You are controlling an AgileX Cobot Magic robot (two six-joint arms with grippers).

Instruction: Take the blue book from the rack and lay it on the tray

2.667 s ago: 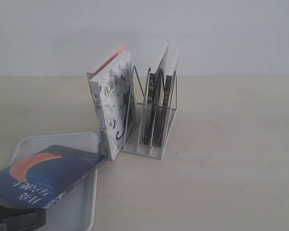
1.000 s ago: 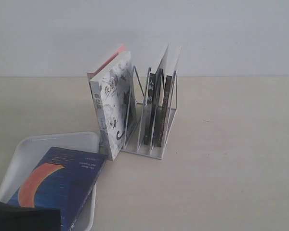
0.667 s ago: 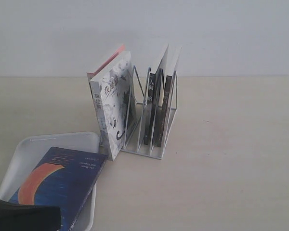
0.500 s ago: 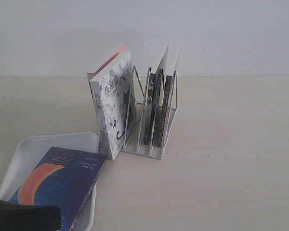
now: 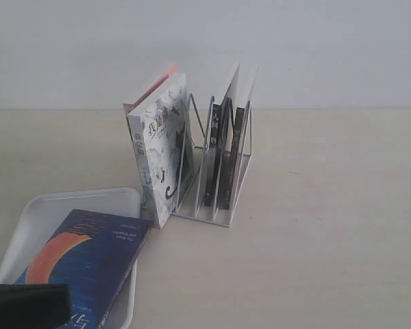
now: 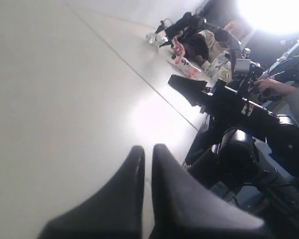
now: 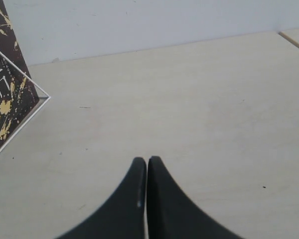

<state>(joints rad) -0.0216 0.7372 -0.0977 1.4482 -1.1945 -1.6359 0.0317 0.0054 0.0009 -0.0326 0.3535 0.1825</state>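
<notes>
The blue book (image 5: pixel 89 264), dark blue with an orange crescent, lies flat on the white tray (image 5: pixel 75 200) at the lower left of the exterior view. A black part of my left arm (image 5: pixel 24 305) covers the book's near corner. My left gripper (image 6: pixel 148 148) is shut with nothing between its fingers and points away from the table toward the room. The white wire rack (image 5: pixel 216 185) stands mid-table with upright books in it. My right gripper (image 7: pixel 147 160) is shut and empty over bare tabletop, beside the rack's wire (image 7: pixel 27 117).
A white-grey illustrated book (image 5: pixel 161 157) leans at the rack's left end, close to the tray's far corner. Black-spined books (image 5: pixel 222 154) stand in the rack's right slots. Pale wooden tabletop (image 5: pixel 329 226) stretches to the right. A white wall stands behind.
The book went from tilted and held above the tray to lying flat on it. Over the last second the black arm part has moved further left in the corner.
</notes>
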